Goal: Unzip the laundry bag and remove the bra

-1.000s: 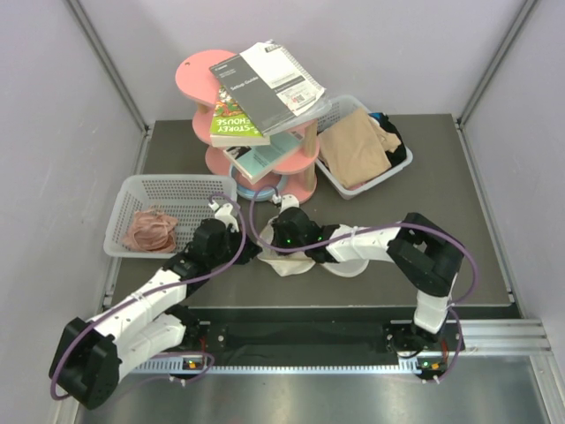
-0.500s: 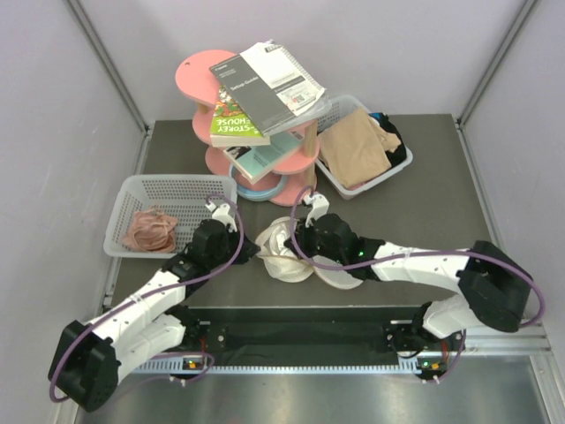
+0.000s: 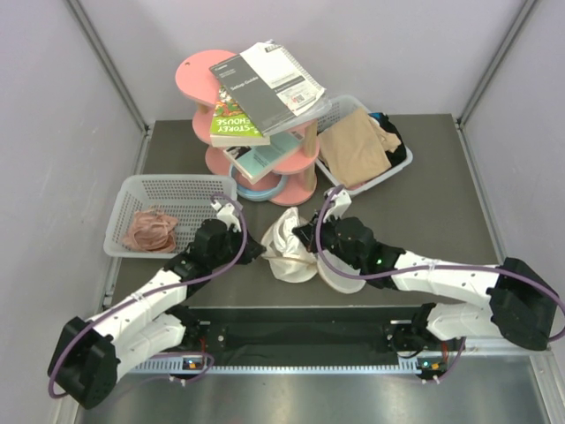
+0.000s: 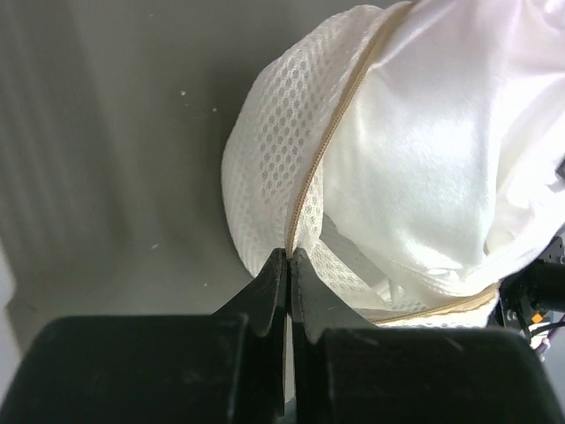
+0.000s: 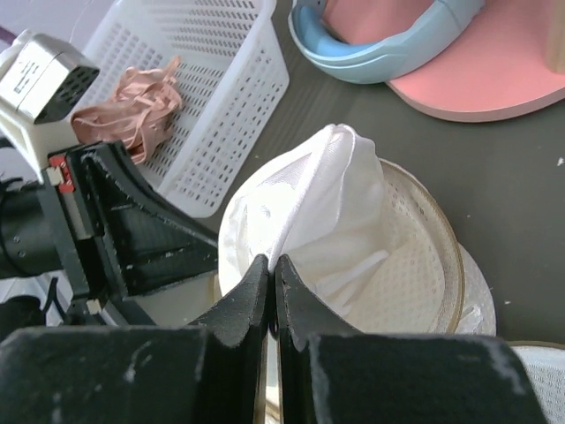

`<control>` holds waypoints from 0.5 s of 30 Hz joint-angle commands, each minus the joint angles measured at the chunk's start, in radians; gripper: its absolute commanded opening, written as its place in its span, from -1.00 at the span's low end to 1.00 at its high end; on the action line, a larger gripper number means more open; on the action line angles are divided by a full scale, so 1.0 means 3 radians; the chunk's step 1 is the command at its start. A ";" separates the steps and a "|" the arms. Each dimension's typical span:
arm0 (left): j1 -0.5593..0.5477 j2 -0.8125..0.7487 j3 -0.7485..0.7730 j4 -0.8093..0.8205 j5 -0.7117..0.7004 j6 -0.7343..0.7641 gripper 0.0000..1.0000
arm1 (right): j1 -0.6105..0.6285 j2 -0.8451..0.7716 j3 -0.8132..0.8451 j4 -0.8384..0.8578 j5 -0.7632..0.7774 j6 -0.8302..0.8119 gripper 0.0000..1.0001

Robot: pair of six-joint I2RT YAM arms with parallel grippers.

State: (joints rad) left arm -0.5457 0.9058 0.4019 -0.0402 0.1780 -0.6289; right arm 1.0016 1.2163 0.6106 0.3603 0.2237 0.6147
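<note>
The laundry bag (image 3: 305, 269), a round cream mesh pouch, lies open in front of the arms; its tan zipper edge shows in the left wrist view (image 4: 265, 168). My left gripper (image 3: 256, 252) (image 4: 289, 256) is shut on the bag's zipper edge at its left side. My right gripper (image 3: 305, 237) (image 5: 272, 262) is shut on the bra (image 3: 282, 234), shiny off-white fabric lifted in a peak (image 5: 331, 190) partly out of the open bag (image 5: 415, 274). The bra fills the bag's mouth in the left wrist view (image 4: 424, 159). The bra outline print is hidden.
A white mesh basket (image 3: 190, 190) (image 5: 221, 97) with a pinkish-brown bundle (image 3: 150, 230) stands at the left. A pink tiered stand (image 3: 305, 185) with books and a blue ring (image 5: 380, 53) is right behind the bag. A tray with tan cloth (image 3: 353, 150) is at back right.
My right gripper has moved right and back from over the bag, drawing the bra up and out into a peak. My left gripper has stayed on the bag's edge.
</note>
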 commanded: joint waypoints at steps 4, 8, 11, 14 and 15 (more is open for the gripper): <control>-0.0195 0.0176 0.0026 0.0349 0.0005 -0.0031 -1.00 | 0.0016 0.0087 0.0306 0.0379 0.0272 -0.0040 -1.00; -0.0226 0.0238 0.0000 0.0364 -0.0046 -0.0041 -1.00 | 0.0016 0.0052 0.0373 0.0440 0.0282 -0.0075 -1.00; -0.0226 0.0258 0.0015 0.0359 -0.0102 -0.0051 -1.00 | 0.0016 -0.0045 0.0383 0.0415 0.0287 -0.0091 -1.00; -0.0226 0.0274 0.0020 0.0359 -0.0184 -0.0102 -1.00 | 0.0021 -0.0188 0.0353 0.0379 0.0277 -0.0081 -1.00; -0.0231 0.0279 0.0031 0.0354 -0.0194 -0.0108 -1.00 | 0.0016 -0.0229 0.0338 0.0364 0.0272 -0.0075 -1.00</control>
State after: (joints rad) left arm -0.6106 0.9825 0.4019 0.0078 0.1558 -0.6415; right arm 1.0012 1.2266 0.6777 0.4248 0.2871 0.6022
